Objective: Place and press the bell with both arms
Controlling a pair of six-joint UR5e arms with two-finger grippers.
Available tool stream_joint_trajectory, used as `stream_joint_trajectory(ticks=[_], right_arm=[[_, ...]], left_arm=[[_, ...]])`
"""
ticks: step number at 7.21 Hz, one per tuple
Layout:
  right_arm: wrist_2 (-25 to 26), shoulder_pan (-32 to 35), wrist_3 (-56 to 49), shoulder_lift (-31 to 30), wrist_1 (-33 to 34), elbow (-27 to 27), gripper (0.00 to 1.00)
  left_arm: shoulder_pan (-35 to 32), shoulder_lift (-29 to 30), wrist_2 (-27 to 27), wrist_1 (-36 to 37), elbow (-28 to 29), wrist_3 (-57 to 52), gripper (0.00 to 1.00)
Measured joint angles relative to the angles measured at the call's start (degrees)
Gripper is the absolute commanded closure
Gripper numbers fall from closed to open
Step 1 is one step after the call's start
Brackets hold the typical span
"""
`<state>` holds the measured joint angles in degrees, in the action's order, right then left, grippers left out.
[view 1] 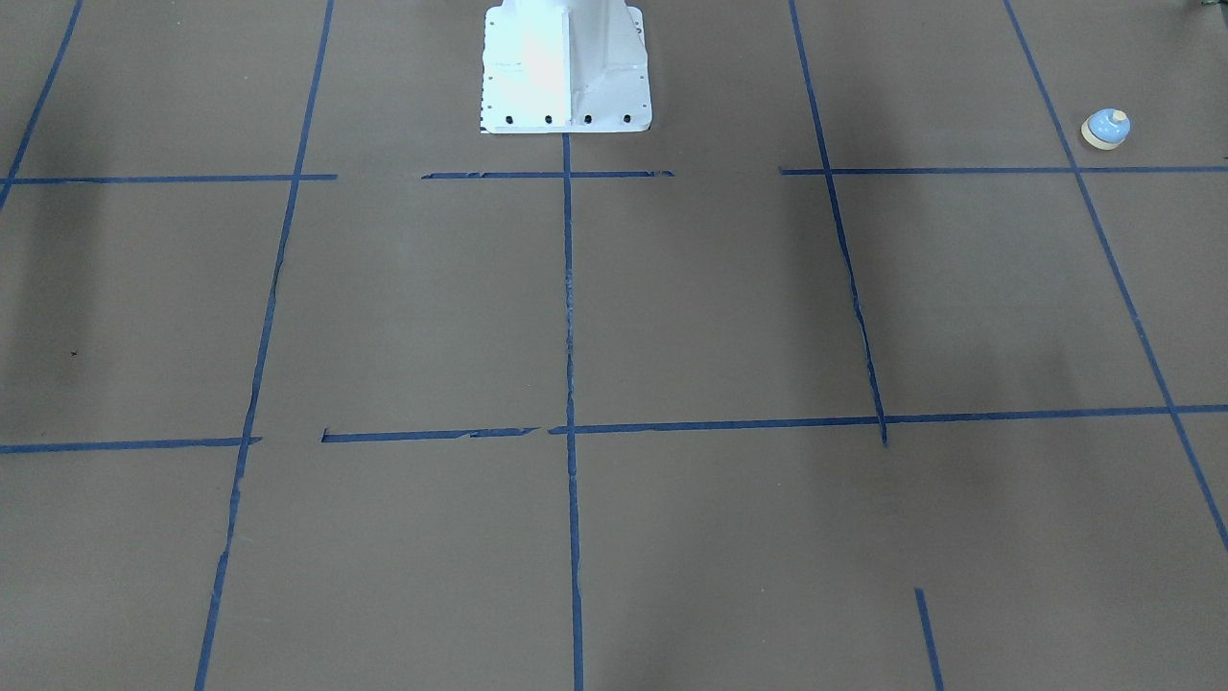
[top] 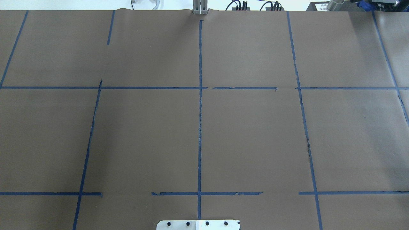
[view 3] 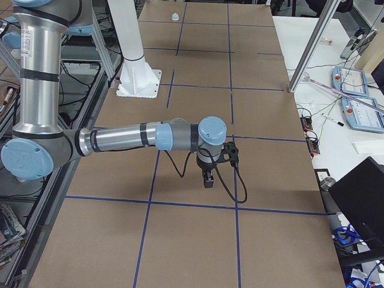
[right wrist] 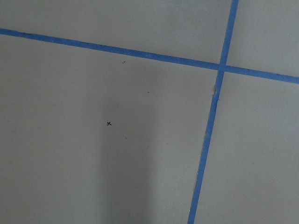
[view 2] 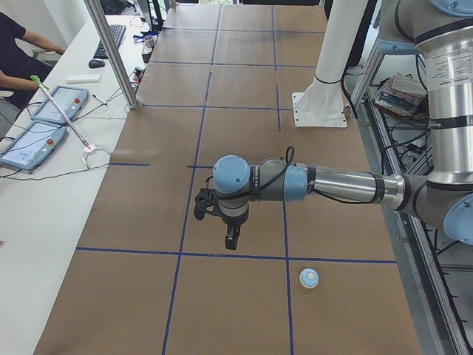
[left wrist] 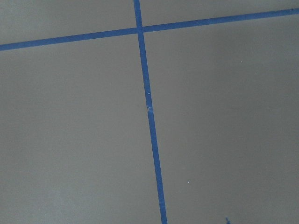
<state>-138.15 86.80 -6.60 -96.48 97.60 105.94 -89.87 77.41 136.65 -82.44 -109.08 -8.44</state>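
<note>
The bell (view 1: pixel 1106 129) has a light-blue dome, cream base and cream button. It stands upright on the brown table cover near the robot's left end, and also shows in the exterior left view (view 2: pixel 309 278) and far off in the exterior right view (view 3: pixel 175 17). My left gripper (view 2: pixel 231 240) hangs pointing down above the table, up and to the left of the bell in that view and apart from it. My right gripper (view 3: pixel 207 180) hangs above the table's other end, far from the bell. Both grippers appear only in the side views, so I cannot tell whether they are open or shut. The wrist views show only the table cover.
Blue tape lines (top: pixel 200 127) form a grid on the brown cover. The white pedestal base (view 1: pixel 566 67) stands at the robot's side of the table. A side bench with tablets (view 2: pixel 44 118), a metal post (view 2: pixel 111 52) and a seated person lie beyond the table's far edge.
</note>
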Motion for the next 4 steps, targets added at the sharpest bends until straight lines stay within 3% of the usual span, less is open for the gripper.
stream_joint_trajectory(ticks=[4], right_arm=[[0.13,0.01,0.05,-0.21,-0.02,0.14,0.0]], left_arm=[[1.46,-0.13,-0.75,0.07,0.16,0.15,0.0]])
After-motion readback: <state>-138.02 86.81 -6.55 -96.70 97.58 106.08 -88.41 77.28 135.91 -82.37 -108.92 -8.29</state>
